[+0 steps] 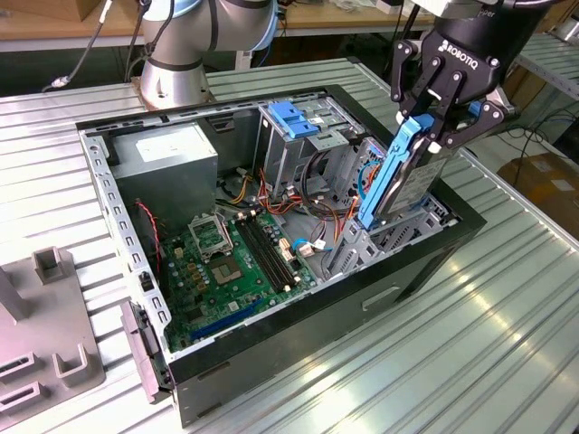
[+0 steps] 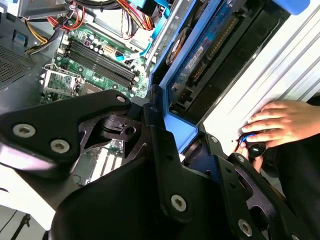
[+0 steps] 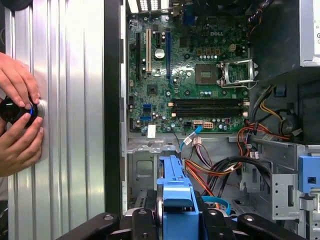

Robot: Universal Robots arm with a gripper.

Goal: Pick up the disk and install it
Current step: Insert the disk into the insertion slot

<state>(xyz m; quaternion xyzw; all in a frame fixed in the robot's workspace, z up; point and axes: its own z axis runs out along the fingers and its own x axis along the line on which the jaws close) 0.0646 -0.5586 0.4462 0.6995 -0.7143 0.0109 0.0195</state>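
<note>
Ribbed metal desk (image 1: 507,344): carries the open black case (image 1: 298,339). Its top side is open, and a grey fixture (image 1: 45,334) sits at the exterior view's left, well apart from the work.
Hand (image 2: 282,122): in the second wrist view a person's hand rests on the desk just beside the case wall, on a small black knob (image 2: 256,149). It is outside the case.
Motherboard (image 1: 226,262): lies flat on the case floor, with free air above it.
Gripper (image 1: 427,136): clenched on the disk's upper end, above the case's right end in the exterior view.
Disk (image 1: 412,185): lifted, standing on edge and tilted, with its lower end dipped into the bay.
Progress: the pick-up looks done. Installing looks under way but the disk is not yet seated, judging by how much of it stands above the case rim.
Room: likely tight. Bay walls flank the disk, red and orange cables (image 1: 321,212) lie near on its left, and the case rim is close on its right.
Cage (image 1: 294,122): farther back, grey with a blue latch on top, apart from the disk.
Arm base (image 1: 172,63): far left, behind the case.
</note>
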